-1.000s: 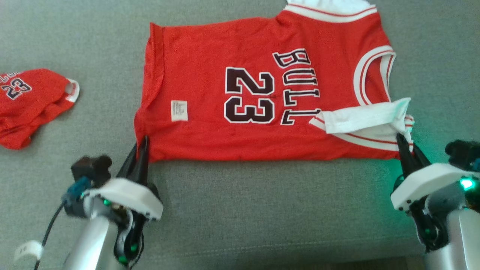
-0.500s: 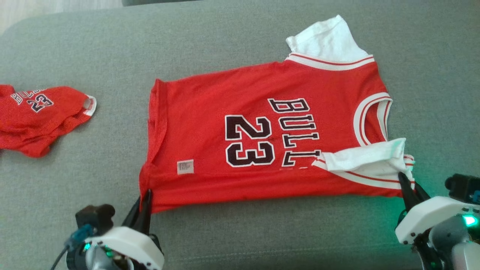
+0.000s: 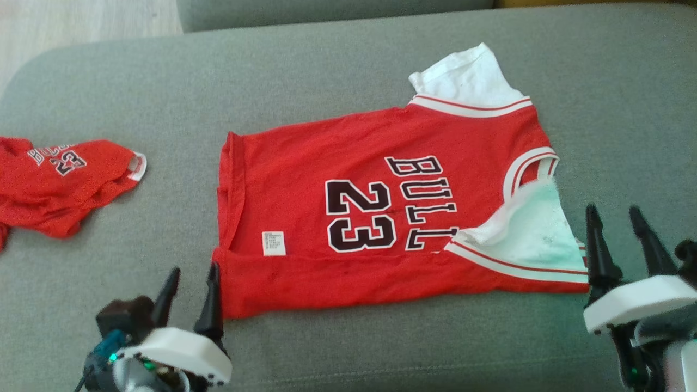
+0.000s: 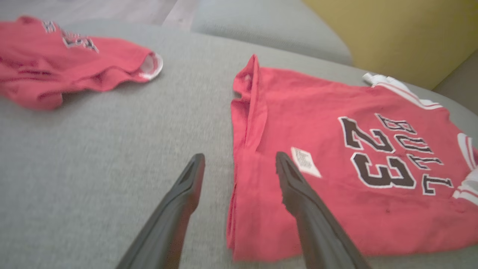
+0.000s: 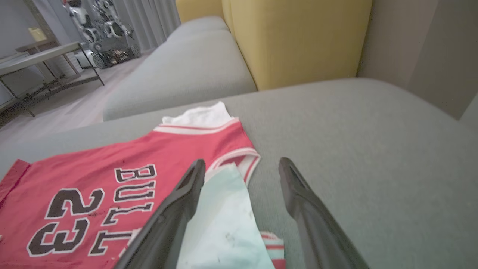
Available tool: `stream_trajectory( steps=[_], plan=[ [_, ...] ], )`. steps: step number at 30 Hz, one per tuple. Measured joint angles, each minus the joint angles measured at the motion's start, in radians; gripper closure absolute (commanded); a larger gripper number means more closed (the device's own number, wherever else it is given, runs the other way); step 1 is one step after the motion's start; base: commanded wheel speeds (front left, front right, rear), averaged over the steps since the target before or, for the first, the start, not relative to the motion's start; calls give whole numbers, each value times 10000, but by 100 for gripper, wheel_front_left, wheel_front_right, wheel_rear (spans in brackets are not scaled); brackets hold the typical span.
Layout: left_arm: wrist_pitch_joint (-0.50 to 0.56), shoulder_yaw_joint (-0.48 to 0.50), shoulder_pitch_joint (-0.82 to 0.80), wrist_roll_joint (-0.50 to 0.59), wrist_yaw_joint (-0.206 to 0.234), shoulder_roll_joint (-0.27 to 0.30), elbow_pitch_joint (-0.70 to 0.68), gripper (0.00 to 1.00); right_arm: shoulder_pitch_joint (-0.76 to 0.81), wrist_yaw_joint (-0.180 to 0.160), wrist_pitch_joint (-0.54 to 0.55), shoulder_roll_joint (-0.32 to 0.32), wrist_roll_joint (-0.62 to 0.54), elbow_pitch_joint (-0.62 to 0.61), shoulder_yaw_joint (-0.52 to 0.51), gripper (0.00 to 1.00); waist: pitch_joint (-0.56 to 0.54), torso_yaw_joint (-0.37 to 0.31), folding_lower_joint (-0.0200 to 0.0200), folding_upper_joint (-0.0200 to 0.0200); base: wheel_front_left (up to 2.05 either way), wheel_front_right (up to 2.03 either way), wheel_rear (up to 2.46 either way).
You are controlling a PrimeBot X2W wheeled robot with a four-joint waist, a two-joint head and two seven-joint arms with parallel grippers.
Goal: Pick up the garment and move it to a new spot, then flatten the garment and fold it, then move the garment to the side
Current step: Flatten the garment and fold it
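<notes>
A red jersey (image 3: 381, 218) marked "BULL 23", with white sleeves, lies spread on the grey sofa seat (image 3: 354, 348), its hem to the left and its collar to the right. My left gripper (image 3: 194, 269) stands open at the jersey's near hem corner, one finger (image 4: 298, 194) over the cloth and the other over bare cushion. Beside the near white sleeve (image 3: 536, 234), my right gripper (image 3: 612, 209) is open and holds nothing. The wrist views show the jersey (image 4: 336, 112) (image 5: 93, 172) past the spread fingers of the left gripper (image 4: 239, 157) and the right gripper (image 5: 242, 161).
A second, crumpled red garment (image 3: 54, 185) (image 4: 56, 63) lies at the seat's left end. Yellow back cushions (image 5: 298, 37) and another grey seat (image 5: 179, 74) rise beyond the jersey. Pale floor (image 3: 81, 22) and a table (image 5: 44, 52) lie farther off.
Both grippers have opened and let go of the jersey's near corners. The near white sleeve has dropped and spread flat. The head camera has tilted, shifting the whole picture down.
</notes>
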Motion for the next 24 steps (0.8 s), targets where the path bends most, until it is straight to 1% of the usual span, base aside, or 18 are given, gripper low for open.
stream_trajectory(
  steps=[3,9,13,24],
  plan=[
    [-314,88,-161,334,194,25,-286,0,-86,0,-407,0,-382,-537,205,0,-209,-39,0,0,0,0,0],
    [-339,169,-439,750,460,267,-821,0,-180,0,-610,36,-826,-1296,654,0,-541,-121,0,0,0,0,0],
    [-234,157,-440,895,616,384,-1091,0,-148,0,-608,52,-917,-1521,708,0,-620,-137,0,0,0,0,0],
    [21,42,-511,895,698,468,-1269,0,77,0,-602,196,-915,-1609,844,0,-484,-147,0,0,0,0,0]
  ],
)
